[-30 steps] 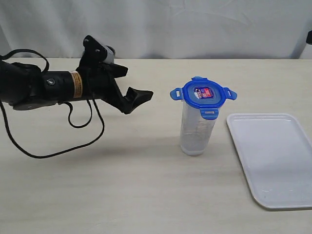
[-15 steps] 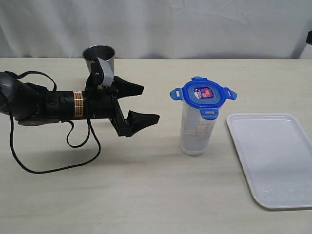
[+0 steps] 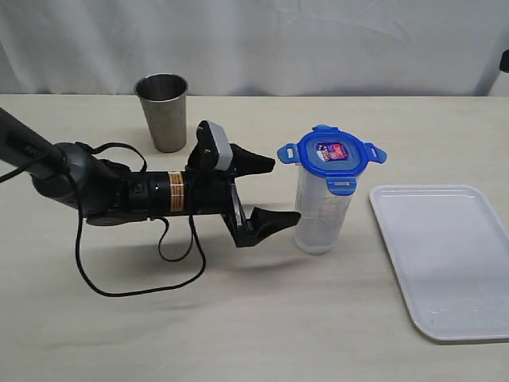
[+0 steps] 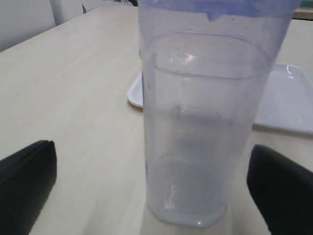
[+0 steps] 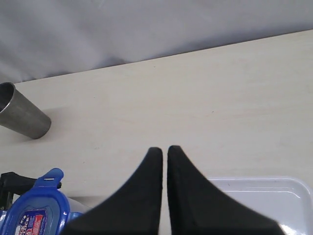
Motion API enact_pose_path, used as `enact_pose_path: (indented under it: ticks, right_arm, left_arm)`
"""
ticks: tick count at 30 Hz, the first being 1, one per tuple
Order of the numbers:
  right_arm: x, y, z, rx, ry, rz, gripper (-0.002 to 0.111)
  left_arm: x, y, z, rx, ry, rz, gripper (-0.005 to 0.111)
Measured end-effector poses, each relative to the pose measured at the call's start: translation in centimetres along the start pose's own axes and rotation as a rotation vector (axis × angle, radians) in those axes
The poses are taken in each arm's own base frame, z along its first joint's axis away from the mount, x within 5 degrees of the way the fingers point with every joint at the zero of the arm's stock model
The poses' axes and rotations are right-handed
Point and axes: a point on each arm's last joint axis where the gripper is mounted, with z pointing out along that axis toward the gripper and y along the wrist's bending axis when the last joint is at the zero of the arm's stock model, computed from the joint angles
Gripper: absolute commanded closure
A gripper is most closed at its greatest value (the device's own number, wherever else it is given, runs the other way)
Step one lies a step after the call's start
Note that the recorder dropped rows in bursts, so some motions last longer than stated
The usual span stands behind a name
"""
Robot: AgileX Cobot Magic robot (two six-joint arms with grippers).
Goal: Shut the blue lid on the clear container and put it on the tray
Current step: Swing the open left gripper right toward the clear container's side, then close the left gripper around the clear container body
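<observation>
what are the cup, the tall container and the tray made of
The cup: probably brushed steel, with a dull grey sheen. The clear container: translucent plastic, the table shows through it. The tray: likely glossy white plastic, with soft reflections.

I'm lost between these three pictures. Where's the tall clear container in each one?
Exterior view: clear container stands mid-table, between left gripper and tray.
Left wrist view: the clear container fills the centre.
Right wrist view: just its blue lid at a corner.
Shared landmark: the white tray, in all three.
</observation>
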Motion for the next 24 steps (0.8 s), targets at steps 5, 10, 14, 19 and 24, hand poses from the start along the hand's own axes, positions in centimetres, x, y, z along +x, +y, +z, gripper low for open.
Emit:
enact_pose_path:
  ticks: [5,10,14,19,24]
  right_arm:
    - [0.0,0.0,0.0,0.000,0.000,0.000,0.104]
    - [0.0,0.0,0.0,0.000,0.000,0.000,0.104]
    - [0.0,0.0,0.0,0.000,0.000,0.000,0.104]
    - [0.0,0.0,0.0,0.000,0.000,0.000,0.104]
    - [0.0,0.0,0.0,0.000,0.000,0.000,0.104]
  left_arm:
    - [0.5,-0.7,2.4,0.032,0.010,0.020,0.007]
    - [-0.3,-0.7,3.9,0.048,-0.017,0.052,0.007]
    - [0.5,-1.2,4.7,0.069,-0.009,0.045,0.007]
    - [0.5,-1.4,4.9,0.068,-0.011,0.041,0.007]
    - [0.0,-1.8,5.7,0.022,-0.042,0.027,0.007]
